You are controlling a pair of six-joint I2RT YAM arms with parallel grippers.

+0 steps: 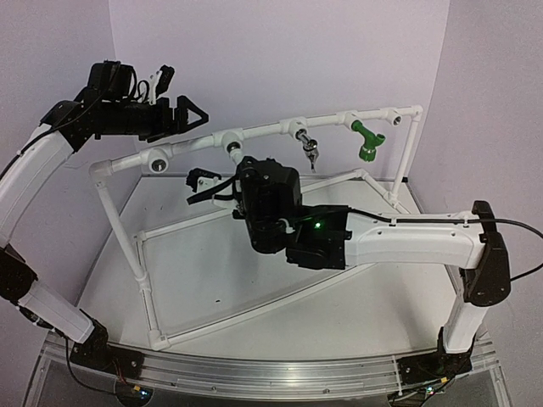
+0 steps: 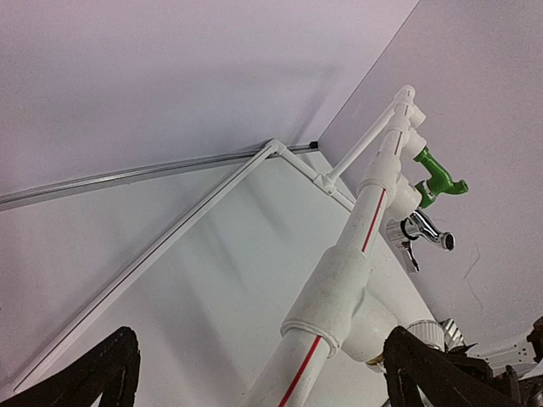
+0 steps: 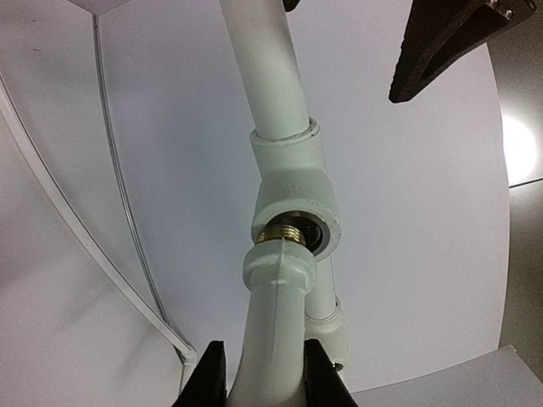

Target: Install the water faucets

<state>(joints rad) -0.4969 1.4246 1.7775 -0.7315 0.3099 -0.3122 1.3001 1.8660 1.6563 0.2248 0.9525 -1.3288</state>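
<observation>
While the green faucet [image 1: 366, 142] and chrome faucet [image 1: 310, 151] already hang from the top rail [image 1: 263, 129], the right gripper [image 3: 265, 373] clamps the white faucet [image 3: 276, 314], its brass thread just ahead at a socket fitting [image 3: 297, 212], apparently not screwed home; the left gripper [image 2: 259, 377] gapes wide, empty.

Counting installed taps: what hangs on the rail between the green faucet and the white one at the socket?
The chrome faucet, clearest in the top view.

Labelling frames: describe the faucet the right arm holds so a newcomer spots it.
Find the white frame's top rail. Left of the chrome faucet and green faucet, the white faucet sits in the right arm's fingers. It's the only all-white one, brass thread at its socket.
</observation>
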